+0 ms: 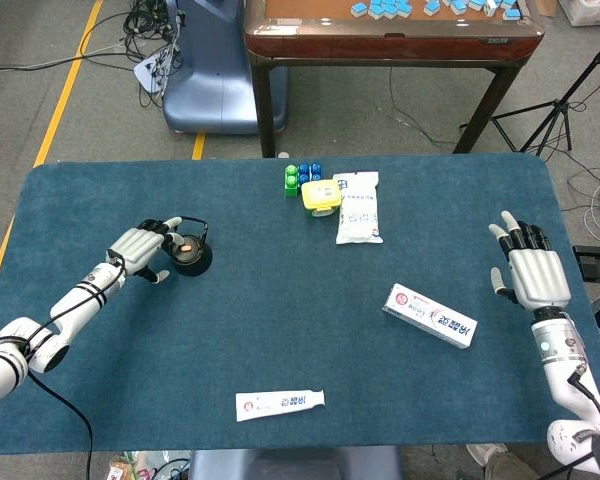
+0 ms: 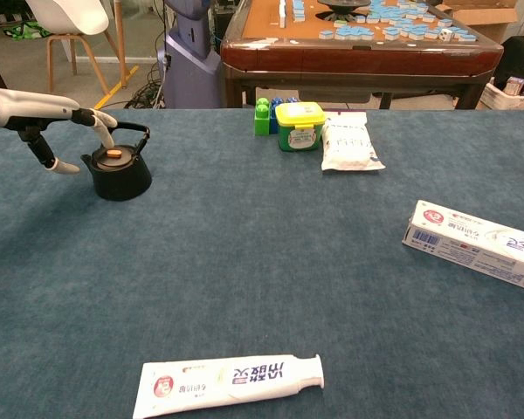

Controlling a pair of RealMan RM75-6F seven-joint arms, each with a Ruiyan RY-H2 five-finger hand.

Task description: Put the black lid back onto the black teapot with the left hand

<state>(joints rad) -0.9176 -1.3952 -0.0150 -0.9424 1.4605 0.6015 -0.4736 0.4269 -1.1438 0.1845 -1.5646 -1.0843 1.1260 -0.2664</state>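
The black teapot (image 1: 191, 257) (image 2: 119, 175) stands on the left part of the blue table, its black lid (image 2: 113, 155) with an orange knob seated on top under the raised handle. My left hand (image 1: 140, 247) (image 2: 44, 118) hovers just left of the pot, fingers spread and holding nothing; its fingertips (image 2: 103, 127) reach toward the handle, and whether they touch it I cannot tell. My right hand (image 1: 528, 266) is raised at the table's right edge, fingers spread and empty; the chest view does not show it.
A yellow-lidded tub (image 1: 320, 195), green and blue blocks (image 1: 302, 177) and a white packet (image 1: 359, 207) lie at the back centre. A toothpaste box (image 1: 429, 315) lies right of centre. A toothpaste tube (image 1: 279, 402) lies near the front edge.
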